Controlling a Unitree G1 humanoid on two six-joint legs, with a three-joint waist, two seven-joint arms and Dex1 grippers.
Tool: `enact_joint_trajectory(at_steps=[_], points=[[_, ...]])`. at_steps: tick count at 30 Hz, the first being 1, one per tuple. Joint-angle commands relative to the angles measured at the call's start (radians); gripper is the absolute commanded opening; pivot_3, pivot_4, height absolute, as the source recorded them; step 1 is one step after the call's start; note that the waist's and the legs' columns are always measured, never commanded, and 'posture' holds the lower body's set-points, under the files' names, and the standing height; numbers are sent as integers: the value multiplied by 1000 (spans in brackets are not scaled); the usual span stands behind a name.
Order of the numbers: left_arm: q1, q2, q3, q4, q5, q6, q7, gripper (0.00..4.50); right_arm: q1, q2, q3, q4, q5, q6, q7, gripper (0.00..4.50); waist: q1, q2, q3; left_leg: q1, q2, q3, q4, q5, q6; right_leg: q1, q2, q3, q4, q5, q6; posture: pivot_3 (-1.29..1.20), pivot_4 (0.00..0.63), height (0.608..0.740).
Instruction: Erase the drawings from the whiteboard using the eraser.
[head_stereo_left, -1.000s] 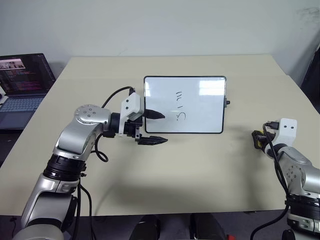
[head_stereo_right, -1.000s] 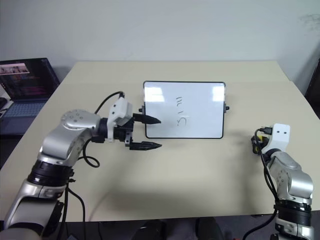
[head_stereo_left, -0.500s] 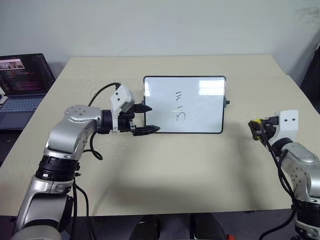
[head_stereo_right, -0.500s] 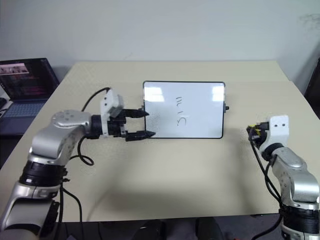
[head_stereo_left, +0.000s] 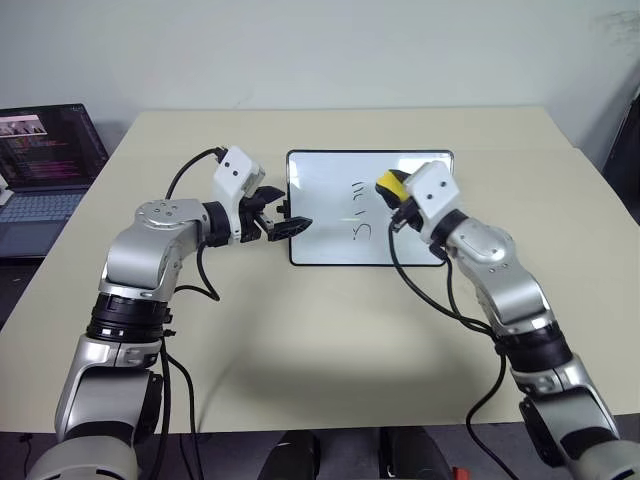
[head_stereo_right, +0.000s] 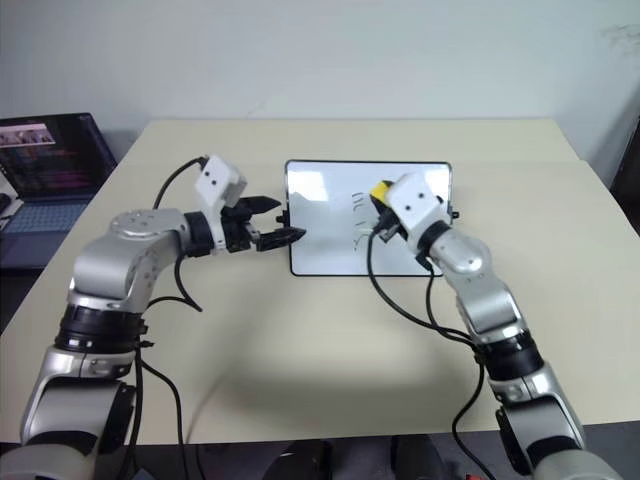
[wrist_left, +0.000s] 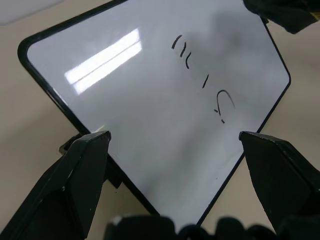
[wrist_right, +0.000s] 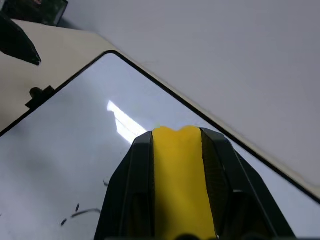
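Two grippers: both over the tabletop (head_stereo_left: 330, 330), one at each side of the drawings (head_stereo_left: 361, 212).
Right gripper (head_stereo_left: 392, 192): clamped on the eraser (head_stereo_left: 388, 183), the yellow block pinched between both fingers (wrist_right: 135, 190); it hangs above the whiteboard (head_stereo_left: 320, 190), just beside the marks.
Left gripper (head_stereo_left: 278, 216): fingers (wrist_left: 75, 180) spread wide, holding nothing, straddling the board's near short edge by its side knob (wrist_right: 36, 93).
Drawings: untouched; they sit between the two grippers, closer to the right one.
Step in hand: bringing the eraser down onto the marks.
Technique: lower until the eraser's underside lies flat on the board, then stroke along the row of marks.
Bracing: close the left fingers on the frame first, so the board cannot slide.
Risk: a tilted eraser would likely skip strokes.
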Motion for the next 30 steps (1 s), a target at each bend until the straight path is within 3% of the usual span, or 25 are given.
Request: enact_joint_trajectory(at_steps=[1, 9, 18, 25, 30], points=[[4, 19, 24, -30, 0, 2, -4, 4500, -127, 28, -5, 156, -42, -135, 12, 978, -5, 0, 0, -1, 0, 0, 0, 0, 0, -1, 0, 0, 0, 0, 0, 0, 150, 740], [31, 31, 10, -47, 12, -2, -20, 4500, -332, 105, -9, 591, -102, -361, 2, 977, -19, 0, 0, -2, 0, 0, 0, 0, 0, -3, 0, 0, 1, 0, 0, 0, 150, 740], [35, 37, 13, -43, 16, 0, -24, 4500, -392, 166, 24, 897, -191, -455, -13, 977, -36, 0, 0, -5, 0, 3, 2, 1, -2, -11, -1, 3, 12, 0, 0, 0, 150, 740], [44, 49, 27, -35, 18, 4, -21, 4500, -351, 158, 69, 972, -254, -502, 30, 977, -41, -1, -1, -2, 0, 3, 4, 3, -3, -9, 0, 4, 16, 2, -3, 0, 150, 740], [61, 58, 34, -43, 15, 2, -17, 4500, -349, 177, 78, 973, -269, -509, 43, 977, -41, -1, -1, 13, 0, 3, 1, 3, -3, 5, 1, 4, 15, 2, -3, 0, 150, 740]])
